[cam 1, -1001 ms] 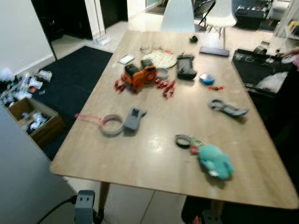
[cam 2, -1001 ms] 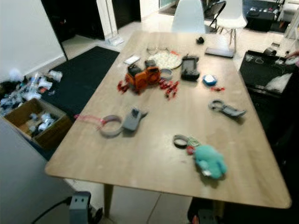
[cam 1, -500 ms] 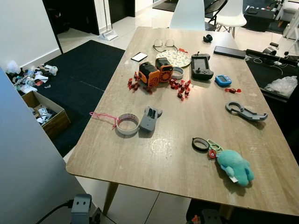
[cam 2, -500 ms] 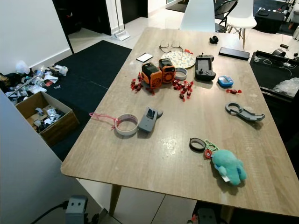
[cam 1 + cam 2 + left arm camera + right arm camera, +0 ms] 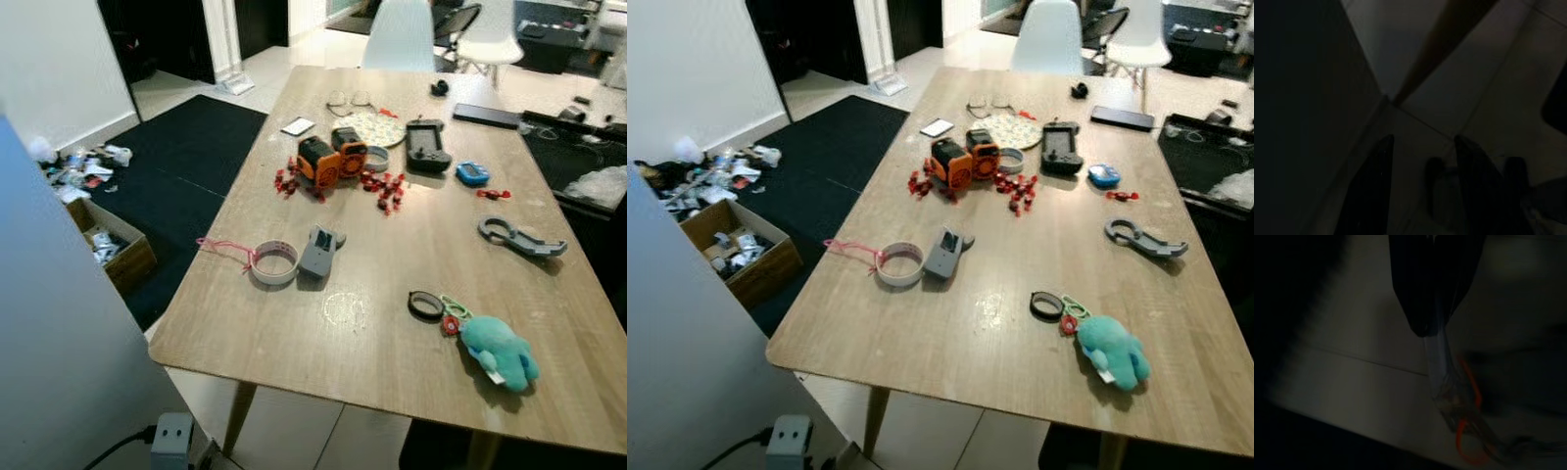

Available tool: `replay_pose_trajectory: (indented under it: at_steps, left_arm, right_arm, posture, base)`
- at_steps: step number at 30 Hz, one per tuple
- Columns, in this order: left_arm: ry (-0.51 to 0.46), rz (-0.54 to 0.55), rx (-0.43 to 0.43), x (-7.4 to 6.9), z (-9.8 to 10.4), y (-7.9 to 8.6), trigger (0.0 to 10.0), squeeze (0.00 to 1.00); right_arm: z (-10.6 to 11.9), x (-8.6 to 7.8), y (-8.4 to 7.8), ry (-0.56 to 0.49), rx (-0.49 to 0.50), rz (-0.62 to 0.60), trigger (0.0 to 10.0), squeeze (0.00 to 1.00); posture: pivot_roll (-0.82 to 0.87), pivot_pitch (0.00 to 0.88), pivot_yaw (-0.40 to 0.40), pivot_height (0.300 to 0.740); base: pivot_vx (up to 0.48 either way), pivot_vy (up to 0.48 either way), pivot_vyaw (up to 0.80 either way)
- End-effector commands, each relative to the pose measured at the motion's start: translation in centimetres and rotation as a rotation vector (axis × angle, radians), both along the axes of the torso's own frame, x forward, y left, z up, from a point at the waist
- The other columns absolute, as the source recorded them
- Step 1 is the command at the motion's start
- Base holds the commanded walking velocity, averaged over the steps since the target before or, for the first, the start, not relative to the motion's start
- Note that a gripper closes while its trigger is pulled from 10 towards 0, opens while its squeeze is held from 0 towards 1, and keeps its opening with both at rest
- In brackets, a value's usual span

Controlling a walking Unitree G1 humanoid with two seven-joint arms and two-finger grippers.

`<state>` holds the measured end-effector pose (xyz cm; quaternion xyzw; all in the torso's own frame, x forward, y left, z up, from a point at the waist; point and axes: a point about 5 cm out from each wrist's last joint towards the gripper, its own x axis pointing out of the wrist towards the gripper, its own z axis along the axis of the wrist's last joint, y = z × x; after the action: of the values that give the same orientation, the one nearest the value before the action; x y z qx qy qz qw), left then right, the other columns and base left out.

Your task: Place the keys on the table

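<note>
Wooden desk (image 5: 950,333) sits crowded ahead while the right end effector (image 5: 1432,325), fingers clamped on the dangling bunch of keys with its orange loop (image 5: 1459,421), hangs low over floor tiles, left end effector (image 5: 1422,186) spread and idle — I reckon that thin pinch may slip, or the keys land among clutter.

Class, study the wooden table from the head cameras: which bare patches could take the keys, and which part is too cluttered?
On the table, the near edge below the tape roll and grey holder is bare, as is the middle between that holder and the grey clip tool. Crowded: the far end around the orange toy, red pieces and controller. The right gripper holds the keys.
</note>
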<state>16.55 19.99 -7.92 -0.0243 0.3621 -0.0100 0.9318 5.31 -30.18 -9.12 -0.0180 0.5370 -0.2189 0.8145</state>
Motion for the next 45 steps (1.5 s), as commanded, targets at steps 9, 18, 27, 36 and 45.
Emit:
replay_pose_trajectory:
  at_steps: [9, 18, 27, 36, 45]
  left_arm:
    - [0.014, -0.022, 0.017, -0.3, -0.1, 0.2, 10.0, 0.0]
    - [-0.008, -0.008, 0.014, -0.1, 0.0, 0.2, 10.0, 0.0]
    - [-0.022, -0.014, 0.012, -0.1, 0.1, 0.0, 10.0, 0.0]
    - [-0.044, -0.019, 0.009, 0.1, 0.3, -0.1, 10.0, 0.0]
    - [-0.067, -0.013, 0.009, 0.2, 0.5, -0.1, 10.0, 0.0]
  right_arm:
    - [0.9, 1.8, -1.2, -0.095, -0.002, -0.024, 10.0, 0.0]
    - [2.5, 4.1, -3.2, -0.217, -0.119, -0.137, 10.0, 0.0]
    - [7.9, 3.9, -10.5, -0.373, -0.36, -0.308, 10.0, 0.0]
    - [14.5, 7.5, -15.0, -0.679, -0.503, -0.454, 10.0, 0.0]
    - [23.2, 15.0, -16.1, -1.096, -0.491, -0.41, 10.0, 0.0]
  posture:
    - [0.01, 0.079, 0.024, 0.74]
    - [0.02, 0.08, 0.015, 0.74]
    - [0.01, 0.087, 0.016, 0.74]
    - [0.01, 0.085, 0.017, 0.74]
    - [0.02, 0.083, -0.002, 0.74]
  base:
    - [0.0, 0.0, 0.0]
    - [0.0, 0.0, 0.0]
    - [0.0, 0.0, 0.0]
    - [0.0, 0.0, 0.0]
    - [0.0, 0.0, 0.0]
